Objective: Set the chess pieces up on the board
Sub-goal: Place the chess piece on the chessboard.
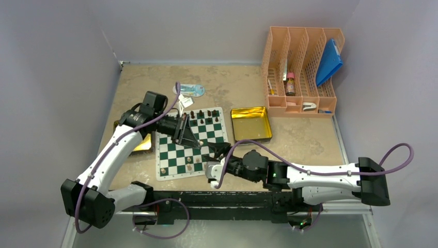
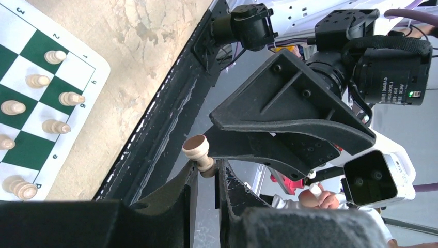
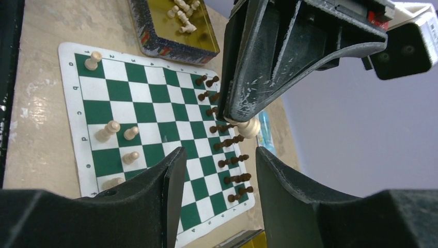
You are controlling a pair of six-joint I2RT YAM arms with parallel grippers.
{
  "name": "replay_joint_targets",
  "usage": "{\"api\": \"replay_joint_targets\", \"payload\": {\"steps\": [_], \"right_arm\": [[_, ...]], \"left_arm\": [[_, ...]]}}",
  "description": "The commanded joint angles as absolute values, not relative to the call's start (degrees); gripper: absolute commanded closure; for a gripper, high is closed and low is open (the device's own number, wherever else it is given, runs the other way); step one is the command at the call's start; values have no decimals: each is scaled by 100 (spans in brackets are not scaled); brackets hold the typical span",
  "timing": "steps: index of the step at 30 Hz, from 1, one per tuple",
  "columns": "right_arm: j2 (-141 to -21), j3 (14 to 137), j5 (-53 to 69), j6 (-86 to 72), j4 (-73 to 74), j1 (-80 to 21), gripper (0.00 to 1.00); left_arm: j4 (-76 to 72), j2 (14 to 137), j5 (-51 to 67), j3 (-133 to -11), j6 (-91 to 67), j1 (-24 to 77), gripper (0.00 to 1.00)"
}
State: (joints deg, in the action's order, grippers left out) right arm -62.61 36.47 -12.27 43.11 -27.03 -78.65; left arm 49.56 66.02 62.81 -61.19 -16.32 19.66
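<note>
The green-and-white board (image 1: 173,160) lies in front of both arms. Dark chess pieces (image 1: 204,114) line its far rows, and a few cream pieces (image 1: 189,166) stand near the front. My left gripper (image 1: 198,143) hovers over the board's middle, shut on a cream pawn (image 2: 199,152) held by its head, base outward. The right wrist view shows that same pawn (image 3: 249,127) at the left gripper's fingers (image 3: 268,67). My right gripper (image 3: 217,155) is open and empty just beside it, over the board's right edge (image 1: 222,151).
A gold tray (image 1: 251,135) sits right of the board. A second tin (image 3: 175,49) at the board's left holds several cream pieces, half hidden under my left arm (image 1: 144,146). An orange desk organizer (image 1: 302,70) stands at the back right. A small blue packet (image 1: 192,90) lies behind the board.
</note>
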Motion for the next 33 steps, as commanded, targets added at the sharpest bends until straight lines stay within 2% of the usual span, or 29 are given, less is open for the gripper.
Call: {"api": "replay_joint_targets", "payload": {"steps": [1,4,10,17,28,33], "right_arm": [[-6250,4050,-1170,4774,-2748,-7882,46],[-6323,4146,-1107,4942,-2776,-7881,49],[-6682,4383,-1031,5340,-2683,-7868,47],[-6880,4436,-767,5634,-2620,-7760,57],[-6778,4168,-347,5171,-2605,-7616,98],[-6807,4172,-134,4538,-2727,-7613,100]], "left_arm": [[5162,6627,6418,-6277,-1316,2003,100],[5159,6649,6385,-6237,-1233,2011,100],[5185,6732,6536,-6297,-1196,2046,100],[5212,6724,6502,-6297,-1146,2101,100],[5172,6772,6283,-6636,-1301,2101,98],[5216,6837,5851,-6998,-1493,2100,87]]}}
